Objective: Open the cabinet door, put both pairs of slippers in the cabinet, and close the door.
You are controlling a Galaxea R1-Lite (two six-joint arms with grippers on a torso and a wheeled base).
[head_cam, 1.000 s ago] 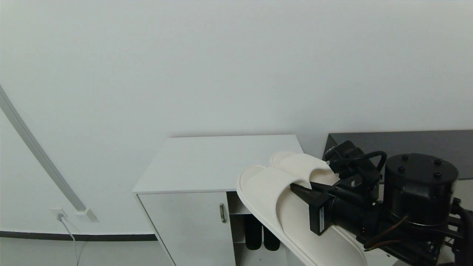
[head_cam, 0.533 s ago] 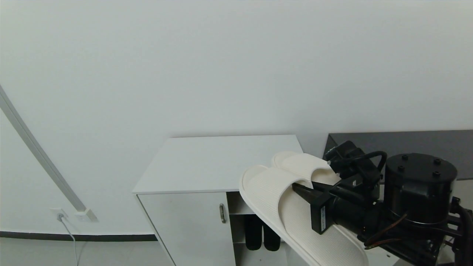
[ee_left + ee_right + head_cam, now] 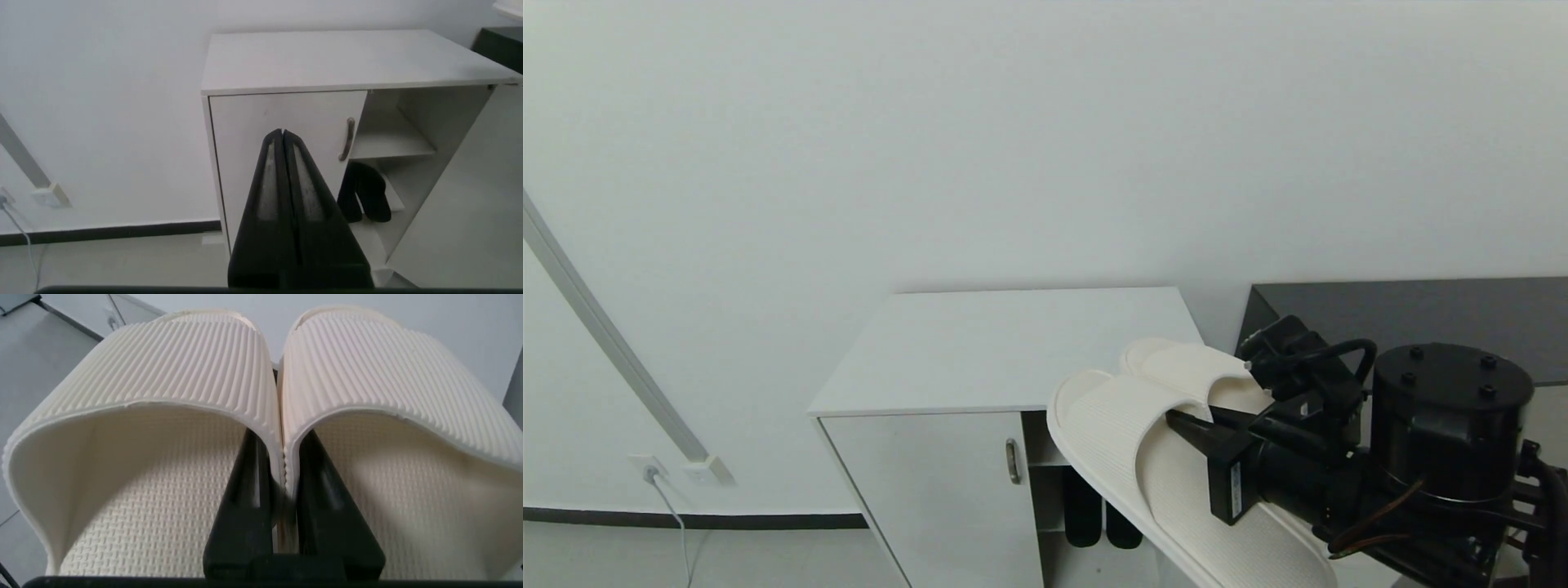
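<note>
- Two pairs of slippers in all, four single pieces.
- One pair of white slippers (image 3: 1131, 433) (image 3: 163, 384), two pieces side by side, soles down, toes toward the cabinet (image 3: 1005, 343) (image 3: 343, 57), held up in the air in front of its right part and a little above its top edge in the head view.
- Right gripper (image 3: 1180, 420) (image 3: 282, 469) pushed in between the two white pieces, its two black fingers (image 3: 249, 482) clenched on the inner edges of both ribbed straps, pressing them together.
- One pair of black slippers (image 3: 1098, 510) (image 3: 366, 192), two pieces, inside the cabinet, in the open right compartment, on the lower shelf, close together with toes inward.
- One white cabinet against the wall; one door (image 3: 931, 482) (image 3: 245, 122) on its left half closed, with one vertical metal handle (image 3: 1011, 461) (image 3: 346, 139) at its right edge; right half standing open.
- Two shelves seen in the open half, the upper one bare on top.
- Left gripper (image 3: 283, 139) held in the air well apart from the cabinet, pointing at the closed door, fingers pressed flat against each other with nothing between them.
- One wall socket (image 3: 645, 469) (image 3: 45, 196) low on the wall to the left of the cabinet, one cable (image 3: 678, 523) hanging down from it.
- One dark tabletop (image 3: 1421, 306) just to the right of the cabinet.
</note>
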